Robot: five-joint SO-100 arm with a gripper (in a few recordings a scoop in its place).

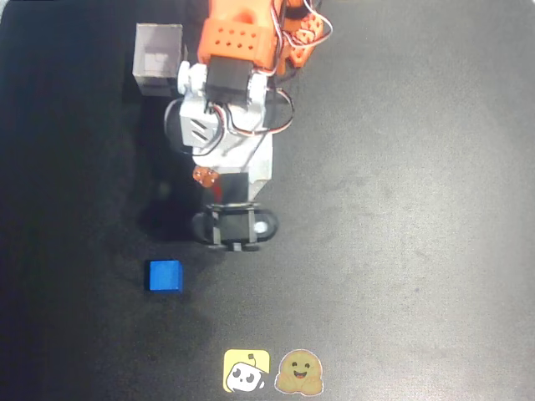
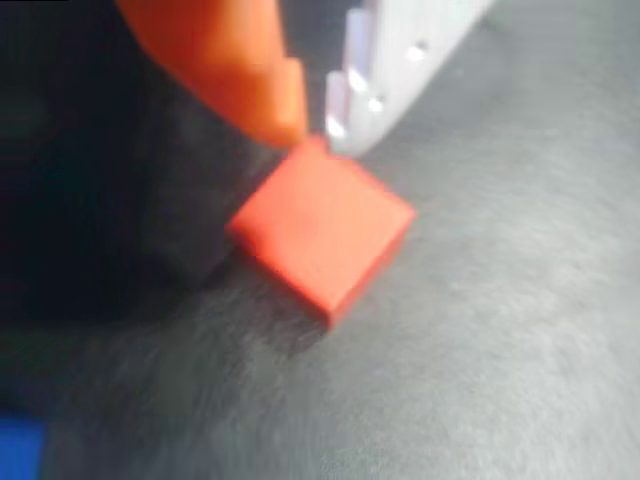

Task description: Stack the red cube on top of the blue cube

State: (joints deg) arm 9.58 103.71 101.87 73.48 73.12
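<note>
Overhead view, left to right: blue cube (image 1: 165,276) alone on the black desk (image 1: 418,209), lower left, nothing on it. Clear box (image 1: 158,58) at upper left; inside visible. Arm reaches down centre frame.

Wrist view: red cube (image 2: 322,232) at centre, tilted, resting on the desk. The jaws (image 2: 312,128) are shut above it, orange finger (image 2: 230,60) left, white finger (image 2: 410,60) right.

Judgement: pickup, carry to blue cube and placing remain.
</note>
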